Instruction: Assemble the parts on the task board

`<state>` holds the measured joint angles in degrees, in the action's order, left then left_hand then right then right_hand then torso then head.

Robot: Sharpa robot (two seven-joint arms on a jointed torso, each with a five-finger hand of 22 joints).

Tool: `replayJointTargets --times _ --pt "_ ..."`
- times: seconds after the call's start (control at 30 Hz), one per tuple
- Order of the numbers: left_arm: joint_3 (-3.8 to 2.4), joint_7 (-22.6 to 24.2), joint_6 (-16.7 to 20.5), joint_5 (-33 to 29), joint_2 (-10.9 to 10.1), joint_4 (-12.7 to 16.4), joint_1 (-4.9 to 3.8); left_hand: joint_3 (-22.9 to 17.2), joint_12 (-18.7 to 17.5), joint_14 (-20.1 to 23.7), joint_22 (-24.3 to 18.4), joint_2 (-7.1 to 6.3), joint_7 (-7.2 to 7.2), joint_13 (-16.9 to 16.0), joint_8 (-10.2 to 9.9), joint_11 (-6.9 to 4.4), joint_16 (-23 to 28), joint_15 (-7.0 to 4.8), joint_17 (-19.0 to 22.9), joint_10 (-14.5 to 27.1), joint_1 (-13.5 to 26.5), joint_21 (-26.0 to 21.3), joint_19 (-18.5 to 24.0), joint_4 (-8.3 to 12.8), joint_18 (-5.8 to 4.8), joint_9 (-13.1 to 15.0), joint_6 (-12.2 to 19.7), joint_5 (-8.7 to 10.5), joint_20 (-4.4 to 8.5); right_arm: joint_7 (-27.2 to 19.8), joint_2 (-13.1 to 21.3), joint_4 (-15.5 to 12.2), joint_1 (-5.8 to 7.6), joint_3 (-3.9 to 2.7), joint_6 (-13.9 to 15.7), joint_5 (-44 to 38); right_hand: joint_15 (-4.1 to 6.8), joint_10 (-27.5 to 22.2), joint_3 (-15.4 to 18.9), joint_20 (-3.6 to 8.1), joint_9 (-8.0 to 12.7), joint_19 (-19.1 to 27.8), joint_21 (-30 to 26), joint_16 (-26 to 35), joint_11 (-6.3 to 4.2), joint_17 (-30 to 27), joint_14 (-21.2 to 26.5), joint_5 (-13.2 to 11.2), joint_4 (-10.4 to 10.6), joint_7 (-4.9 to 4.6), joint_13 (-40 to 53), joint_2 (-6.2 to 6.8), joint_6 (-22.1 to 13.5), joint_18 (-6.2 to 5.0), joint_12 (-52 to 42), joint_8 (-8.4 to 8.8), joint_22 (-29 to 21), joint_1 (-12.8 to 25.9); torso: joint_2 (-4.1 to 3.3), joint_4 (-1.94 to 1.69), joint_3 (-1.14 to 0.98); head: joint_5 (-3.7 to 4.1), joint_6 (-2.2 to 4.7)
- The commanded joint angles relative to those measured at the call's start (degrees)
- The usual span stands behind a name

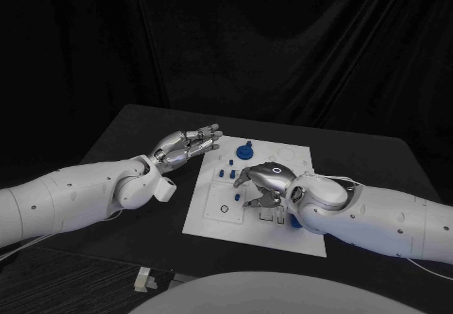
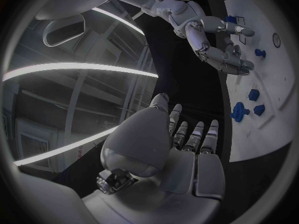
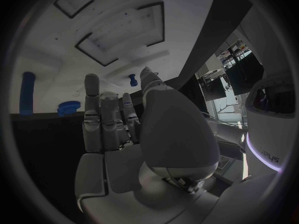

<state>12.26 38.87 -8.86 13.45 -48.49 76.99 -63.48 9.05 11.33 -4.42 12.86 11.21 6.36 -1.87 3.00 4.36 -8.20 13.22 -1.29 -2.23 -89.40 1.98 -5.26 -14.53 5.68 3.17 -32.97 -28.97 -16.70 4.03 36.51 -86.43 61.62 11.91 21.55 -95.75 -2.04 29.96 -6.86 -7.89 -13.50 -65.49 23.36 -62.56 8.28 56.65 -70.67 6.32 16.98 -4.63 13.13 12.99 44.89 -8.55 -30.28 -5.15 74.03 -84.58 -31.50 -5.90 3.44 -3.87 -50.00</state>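
Under right hand [image 1: 265, 185] (curled) — task board [image 1: 283, 160]

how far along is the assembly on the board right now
Early, by the look of it. On the task board a blue gear-like part already stands near the far edge, with small blue parts loose beside it. The right robot hand hovers over the board holding nothing visible; the left robot hand waits open beside it.

Robot body: 2 white arms, 2 silver hands.
Left arm [image 1: 76, 193]: smooth white shell, small dark screws. Left hand [image 1: 186, 145], right hand [image 1: 262, 182]: silver, segmented; thin cable trails along right arm [image 1: 378, 212].
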Motion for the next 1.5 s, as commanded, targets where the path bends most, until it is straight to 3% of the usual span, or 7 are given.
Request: replayJointTargets --times 0.03,0.13,0.3,0.4,0.5,0.83,1.5 --pt "-0.06 6.09 -0.63 -0.36 0.04 0.03 0.10 -2.57 1.09 -0.06 -0.63 1.00 0.18 0.04 0.67 0.54 -0.64 0.39 -0.43 0.15 0.35 0.04 -0.01 0.17 -1.91 0.20 -0.24 -0.79 -0.23 1.63 1.58 -2.36 1.59 -0.13 2.90 -0.90 -0.29 -2.47 2.15 -0.31 0.81 0.45 -1.83 0.83 0.03 -1.04 0.46 -0.94 0.06 0.11 -0.16 2.16 -0.96 -1.72 -0.96 0.61 1.94 0.42 0.01 0.02 0.01 -0.05 0.00" --pt "-0.06 6.07 -0.62 -0.36 0.00 0.03 0.11 -2.57 1.09 -0.06 -0.63 1.00 0.18 0.04 0.67 0.54 -0.64 0.39 -0.43 0.15 0.35 0.04 -0.01 0.17 -1.91 0.20 -0.24 -0.79 -0.23 1.74 3.72 -4.83 3.75 -0.13 2.78 0.22 -0.70 -3.91 2.04 -0.62 1.16 0.20 -2.07 0.76 0.66 -1.64 0.46 2.54 0.05 0.73 -1.46 2.30 -0.65 -1.67 -0.36 0.26 1.93 -0.53 0.05 0.04 0.01 -0.07 0.00" --pt "-0.06 6.12 -0.50 -0.36 -0.12 0.04 0.12 -2.59 1.16 -0.06 -0.67 1.00 0.19 0.03 0.68 0.55 -0.65 0.39 -0.43 0.13 0.33 0.04 0.01 0.17 -1.91 0.20 -0.28 -0.80 -0.22 2.40 7.73 -7.63 8.55 -0.13 0.76 3.47 -0.10 -0.20 -1.60 -0.16 1.78 -1.36 -1.69 -0.90 0.15 -1.24 -1.61 18.76 -0.56 0.66 -3.78 -0.87 1.30 -1.89 -0.91 -0.90 2.21 -4.49 0.29 -0.03 0.10 -0.17 0.00" --pt "-0.06 6.10 -0.44 -0.37 -0.13 -0.01 0.12 -2.62 1.24 -0.08 -0.60 0.99 0.19 0.02 0.69 0.55 -0.69 0.40 -0.44 0.11 0.32 0.05 -0.02 0.17 -1.91 0.21 -0.38 -0.80 -0.22 3.01 9.31 -7.65 10.65 -0.13 -0.23 4.32 0.29 0.63 -1.43 0.20 2.15 -2.44 -1.32 -1.52 -0.12 -1.03 -2.96 18.43 -0.57 1.03 -4.86 -0.59 1.19 -1.94 -0.39 -0.84 2.15 -4.06 0.13 0.00 0.05 -0.14 0.00" --pt "-0.06 5.99 -0.45 -0.37 -0.04 -0.12 0.13 -2.62 1.25 -0.09 -0.56 0.99 0.19 0.02 0.69 0.56 -0.71 0.40 -0.44 0.11 0.31 0.05 -0.04 0.17 -1.91 0.21 -0.35 -0.81 -0.21 4.32 10.61 -6.94 11.98 -0.12 -2.29 4.56 0.92 -0.97 0.08 0.79 2.96 -4.14 -0.35 -0.98 -0.57 -2.08 -4.24 13.98 -0.17 5.25 -7.01 0.91 0.13 -1.76 1.63 -0.32 2.05 -2.80 0.14 0.01 0.01 -0.10 0.00" --pt "-0.06 5.90 -0.56 -0.37 0.13 -0.22 0.14 -2.63 1.28 -0.08 -0.58 0.98 0.20 0.02 0.70 0.56 -0.70 0.40 -0.44 0.10 0.31 0.05 -0.04 0.17 -1.91 0.22 -0.42 -0.81 -0.21 8.00 11.83 -3.93 11.55 -0.10 -10.37 3.26 1.06 -4.26 3.79 0.98 4.33 -6.31 1.89 -1.70 -0.60 -1.62 -6.06 1.75 0.13 6.68 -9.07 4.20 -2.06 -1.27 3.46 0.85 2.33 2.56 0.04 -0.03 0.03 -0.14 0.00" --pt "-0.06 5.82 -0.86 -0.37 0.13 -0.09 0.22 -2.72 1.29 -0.13 -0.58 0.99 0.23 0.02 0.71 0.58 -0.78 0.40 -0.45 0.09 0.27 0.05 -0.05 0.14 -1.89 0.22 -0.44 -0.85 -0.19 5.60 9.20 0.57 7.50 -0.11 -11.21 2.63 1.89 6.64 -1.71 1.88 3.56 -12.05 12.01 -6.94 -1.42 3.93 -10.82 18.41 -1.10 2.11 -9.14 -1.01 4.12 0.20 0.91 -2.10 4.99 -2.52 -0.08 -0.06 0.00 -0.31 0.00"
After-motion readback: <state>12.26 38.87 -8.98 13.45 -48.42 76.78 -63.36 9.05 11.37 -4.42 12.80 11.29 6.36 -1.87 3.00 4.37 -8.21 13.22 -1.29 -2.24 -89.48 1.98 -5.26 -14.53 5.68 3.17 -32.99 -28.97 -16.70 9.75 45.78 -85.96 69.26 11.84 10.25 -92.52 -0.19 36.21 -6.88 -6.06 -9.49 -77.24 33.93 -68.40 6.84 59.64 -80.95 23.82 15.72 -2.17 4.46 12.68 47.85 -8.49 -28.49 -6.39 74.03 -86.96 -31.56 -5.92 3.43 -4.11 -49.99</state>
